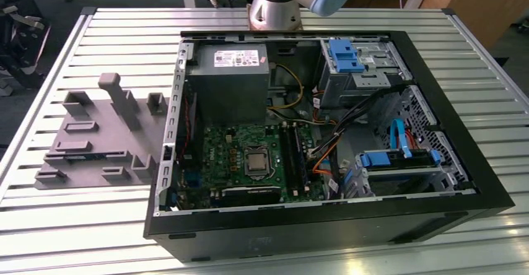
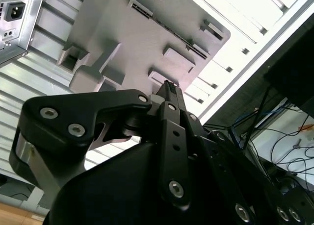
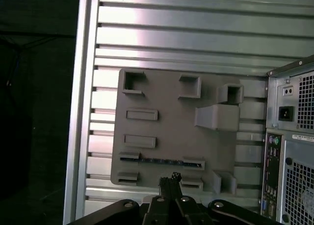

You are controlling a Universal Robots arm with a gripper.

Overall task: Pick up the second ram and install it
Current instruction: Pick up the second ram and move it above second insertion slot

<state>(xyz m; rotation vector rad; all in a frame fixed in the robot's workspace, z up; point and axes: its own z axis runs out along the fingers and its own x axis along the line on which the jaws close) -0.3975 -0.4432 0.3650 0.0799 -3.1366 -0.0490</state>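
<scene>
1. Over the grey holder (image 3: 167, 132) hangs the tool (image 3: 169, 177), and both wrist views show its fingertips pressed together with nothing between them.
2. Nearest the tool's tip, and not touching it, is the second ram (image 3: 162, 161). It stands on edge in the holder's long slot between two end brackets.
3. The holder lies flat on the slatted tabletop (image 1: 99, 225), near its edge at the exterior view's left.
4. A narrow strip of bare slats separates the holder from the open computer case (image 1: 331, 225).
5. Raised blocks stand around the holder, but the space right above the ram is open.
6. A white label (image 1: 238, 59) sits on the power supply (image 1: 227, 89); its print cannot be made out.
</scene>
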